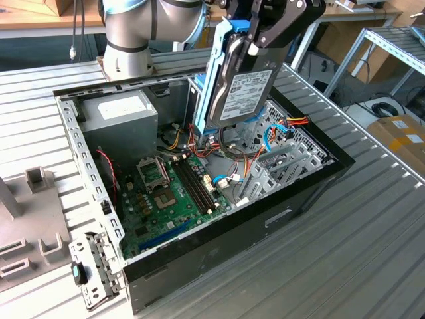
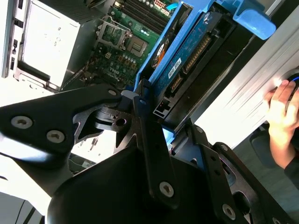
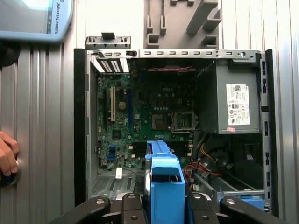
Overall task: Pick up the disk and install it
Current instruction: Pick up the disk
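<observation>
The disk [image 1: 240,93], a dark drive with a white label in blue carrier rails, hangs upright above the open computer case [image 1: 219,246], over its drive-bay corner. My gripper [image 1: 255,36] is shut on the disk's upper end. In the second wrist view the black fingers [image 2: 149,140] clamp the blue carrier of the disk [image 2: 187,51], whose circuit-board side shows. In the first wrist view the disk's blue carrier [image 3: 164,186] sits between the black fingers, above the motherboard [image 3: 140,116].
A grey power-supply box [image 1: 123,116] fills the case's far corner in the exterior view's left. Loose red, yellow and blue cables [image 1: 265,143] lie below the disk. A grey fixture [image 1: 30,226] stands on the table. A person's hand [image 3: 7,154] rests beside the case.
</observation>
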`<state>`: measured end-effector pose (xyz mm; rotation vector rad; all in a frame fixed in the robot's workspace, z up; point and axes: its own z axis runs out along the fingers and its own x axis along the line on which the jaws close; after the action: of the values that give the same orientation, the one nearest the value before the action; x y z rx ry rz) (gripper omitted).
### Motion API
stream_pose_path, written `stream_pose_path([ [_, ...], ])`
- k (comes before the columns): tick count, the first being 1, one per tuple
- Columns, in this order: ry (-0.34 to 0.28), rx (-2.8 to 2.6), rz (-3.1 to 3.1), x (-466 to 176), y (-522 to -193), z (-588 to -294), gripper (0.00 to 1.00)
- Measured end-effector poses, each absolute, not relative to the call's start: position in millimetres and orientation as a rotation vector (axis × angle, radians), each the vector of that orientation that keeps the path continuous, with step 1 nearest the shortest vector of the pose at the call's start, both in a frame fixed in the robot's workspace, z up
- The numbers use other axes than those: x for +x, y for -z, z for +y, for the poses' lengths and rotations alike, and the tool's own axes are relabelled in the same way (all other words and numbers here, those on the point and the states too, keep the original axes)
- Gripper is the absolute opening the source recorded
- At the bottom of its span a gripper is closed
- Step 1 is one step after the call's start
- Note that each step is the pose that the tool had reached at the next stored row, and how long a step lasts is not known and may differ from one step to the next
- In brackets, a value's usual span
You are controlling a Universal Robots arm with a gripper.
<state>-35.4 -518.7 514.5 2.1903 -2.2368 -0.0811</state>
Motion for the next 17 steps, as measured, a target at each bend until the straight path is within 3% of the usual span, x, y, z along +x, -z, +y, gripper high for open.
stream_pose_path([
  [17, 0.081, 2.19, -2.237, -28.0, -513.7, -520.0, 0.37],
])
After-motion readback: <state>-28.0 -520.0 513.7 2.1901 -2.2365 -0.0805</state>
